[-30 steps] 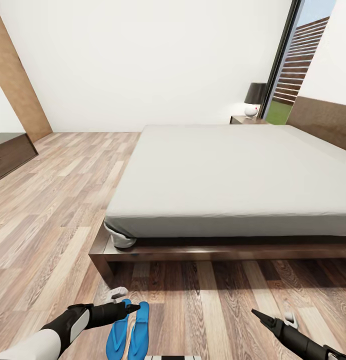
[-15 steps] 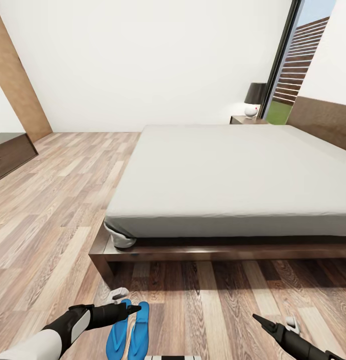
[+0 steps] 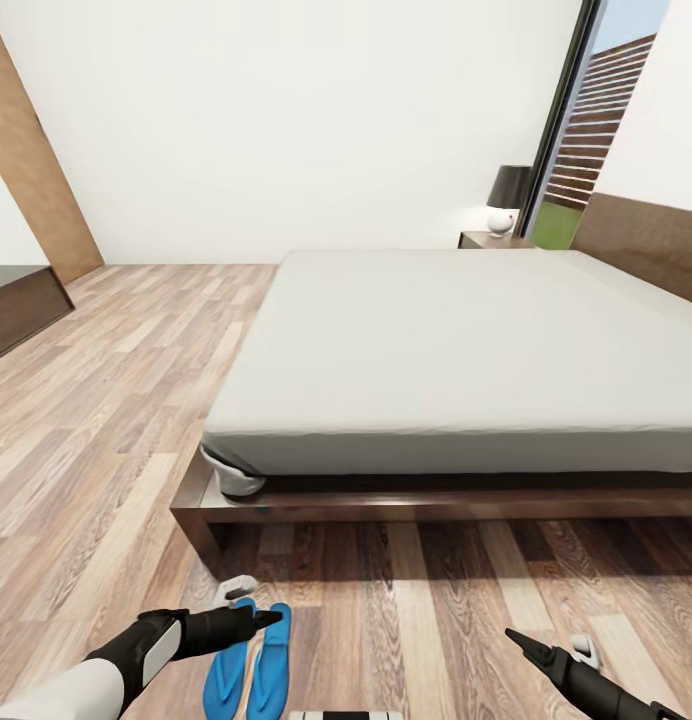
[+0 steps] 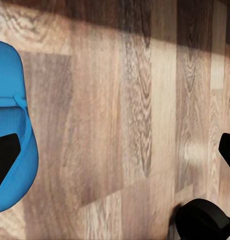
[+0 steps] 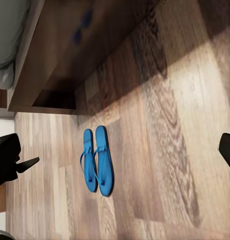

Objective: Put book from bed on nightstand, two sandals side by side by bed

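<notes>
**Sandals paired at bed foot; no book on the mattress**

The two sandals [image 3: 248, 672] lie flat, touching side by side on the floor [image 3: 96, 420] just off the bed [image 3: 456, 350] frame's corner, so that half looks done. Left claw [image 3: 248, 620] hovers well above the right sandal's heel, fingers spread (right wrist view), holding nothing. Right claw [image 3: 526, 645] is well apart from the pair; its opening I cannot tell. The far nightstand [image 3: 491, 240] carries a lamp [image 3: 508, 198].

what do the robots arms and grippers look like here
In the head view the left arm has a white shell giving way to a black wrist, ending in a slim, tapering black left gripper. The right gripper is also black and pointed, on a black forearm. No cables or markings show.
</notes>
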